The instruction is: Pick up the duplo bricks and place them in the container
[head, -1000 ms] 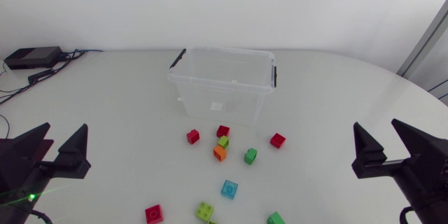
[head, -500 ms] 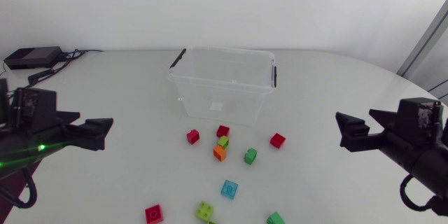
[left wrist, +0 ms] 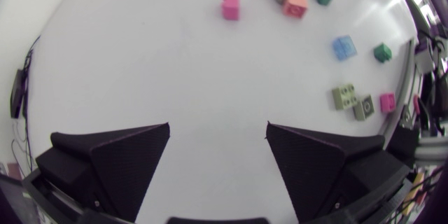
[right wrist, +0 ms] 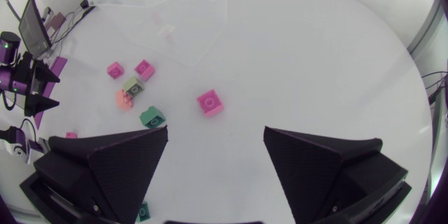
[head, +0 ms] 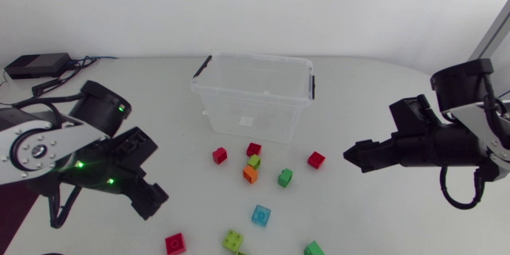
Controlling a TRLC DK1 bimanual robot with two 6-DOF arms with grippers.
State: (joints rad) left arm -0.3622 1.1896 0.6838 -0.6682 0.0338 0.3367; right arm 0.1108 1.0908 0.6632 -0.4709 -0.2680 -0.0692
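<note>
Both matte black pincers, the left gripper (left wrist: 217,129) and the right gripper (right wrist: 215,134), stand wide open and hold nothing. The clear plastic container (head: 253,96) sits mid-worktop (head: 382,96), toward the far edge. The small coloured duplo bricks (head: 250,174) lie scattered between it and the near edge. The red square brick (right wrist: 209,102) lies just ahead of the right gripper. I'd straddle its flat sides squarely, clear of the green brick (head: 285,178).

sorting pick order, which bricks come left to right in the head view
front red brick → left red brick → front lime brick → blue brick → middle green brick
</note>
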